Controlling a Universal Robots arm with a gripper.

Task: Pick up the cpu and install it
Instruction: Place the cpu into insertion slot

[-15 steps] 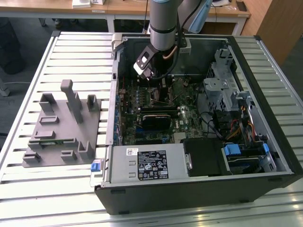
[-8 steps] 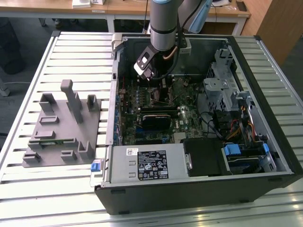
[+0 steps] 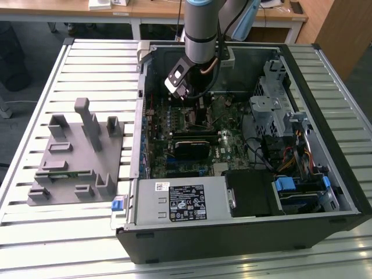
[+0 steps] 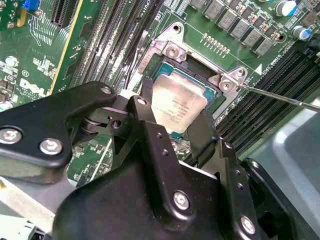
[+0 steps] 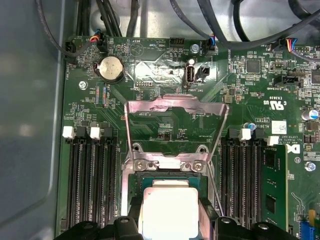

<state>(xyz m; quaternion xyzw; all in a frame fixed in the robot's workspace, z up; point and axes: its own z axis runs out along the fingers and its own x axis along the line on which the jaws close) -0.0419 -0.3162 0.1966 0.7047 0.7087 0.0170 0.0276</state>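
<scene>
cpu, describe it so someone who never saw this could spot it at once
Look inside the open computer case, at the green motherboard under the arm. Beside the raised metal load plate is the cpu, between the fingers of the tool: the only pale silver square among dark memory slots.

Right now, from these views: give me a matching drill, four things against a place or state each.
Things:
1 cpu
2 grey fixture
3 coin cell
4 load plate

Places or states:
a on the slatted table, at the exterior view's left
b swung open
c held by the gripper
d in a round holder on the green board

Pairs: 1-c, 2-a, 3-d, 4-b
</scene>
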